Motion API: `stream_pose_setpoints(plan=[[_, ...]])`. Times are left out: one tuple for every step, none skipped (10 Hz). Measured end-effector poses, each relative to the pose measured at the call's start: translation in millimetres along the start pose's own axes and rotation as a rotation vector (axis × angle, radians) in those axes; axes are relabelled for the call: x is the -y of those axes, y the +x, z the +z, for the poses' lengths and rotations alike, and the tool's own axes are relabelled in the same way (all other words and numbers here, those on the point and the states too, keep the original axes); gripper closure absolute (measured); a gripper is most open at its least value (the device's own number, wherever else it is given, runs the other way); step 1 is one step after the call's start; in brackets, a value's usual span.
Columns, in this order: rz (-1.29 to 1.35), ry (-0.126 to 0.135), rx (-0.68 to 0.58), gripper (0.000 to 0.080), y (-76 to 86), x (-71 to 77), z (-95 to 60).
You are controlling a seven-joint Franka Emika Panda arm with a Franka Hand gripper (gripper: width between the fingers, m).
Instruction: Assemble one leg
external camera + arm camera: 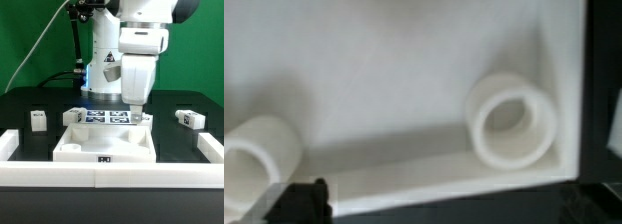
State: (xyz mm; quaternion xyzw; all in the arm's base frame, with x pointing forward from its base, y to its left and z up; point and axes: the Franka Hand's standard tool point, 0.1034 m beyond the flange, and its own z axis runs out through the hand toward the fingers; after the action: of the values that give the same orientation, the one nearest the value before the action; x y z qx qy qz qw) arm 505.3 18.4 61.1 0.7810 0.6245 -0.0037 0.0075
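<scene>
Nearest the exterior camera runs a low white wall (100,178) along the table's front edge. It carries no readable print.

Just behind it lies the large white panel (70,150), flat, with its raised rims up. A small black-and-white marker tag (103,158) sits on its front face. This is a coded pattern, not lettering.

The wrist view looks down into this panel. It shows two round sockets, one (509,125) full in frame and one (251,160) cut by the edge. Both are empty.

The gripper (134,108) hangs over the panel's far corner on the exterior view's right. Two dark fingertips show in the wrist view. The jaws stand apart and grip nothing.

Level with the panel's far side, four legs rest on the black table:
- The left leg (38,120) lies well apart from the panel.
- The second leg (72,116) lies near the panel's far left corner.
- The third leg lies near the panel's far right corner, partly behind the gripper.
- The right leg (187,119) lies well apart on the other side.

Each leg shows a tag face and no text.

The marker board (100,116) lies behind the panel. Beyond it is the arm's white base (100,60), where I can read no brand.

My judgement is that no leg is fitted yet. Picking one up, bringing it to a socket and seating it are all left to do.
</scene>
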Motion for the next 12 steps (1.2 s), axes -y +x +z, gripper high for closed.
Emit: stream_pose_setpoints(plan=[[-0.025, 0.004, 0.005, 0.0150, -17.4, 5.4, 3.0], [-0.040, 0.002, 0.004, 0.0150, -34.7, 9.6, 8.9], [-0.025, 0.012, 0.007, 0.0150, -41.5, 12.4, 11.6], [-0.027, 0.009, 0.006, 0.0150, -39.4, 11.6, 11.0], [-0.026, 0.011, 0.006, 0.0150, -39.8, 11.9, 11.5], [-0.026, 0.011, 0.006, 0.0150, -40.1, 12.1, 11.9], [-0.035, 0.009, 0.004, 0.0150, -39.7, 13.1, 14.3], [-0.056, 0.010, -0.001, 0.0150, -39.2, 19.8, 24.8], [-0.076, -0.009, -0.012, 0.0150, -38.7, 27.5, 33.6], [-0.081, -0.019, -0.019, 0.0150, -39.6, 35.8, 40.3], [-0.082, -0.014, -0.021, 0.0150, -39.4, 39.2, 46.2], [-0.081, -0.005, -0.020, 0.0150, -39.4, 41.7, 51.5]])
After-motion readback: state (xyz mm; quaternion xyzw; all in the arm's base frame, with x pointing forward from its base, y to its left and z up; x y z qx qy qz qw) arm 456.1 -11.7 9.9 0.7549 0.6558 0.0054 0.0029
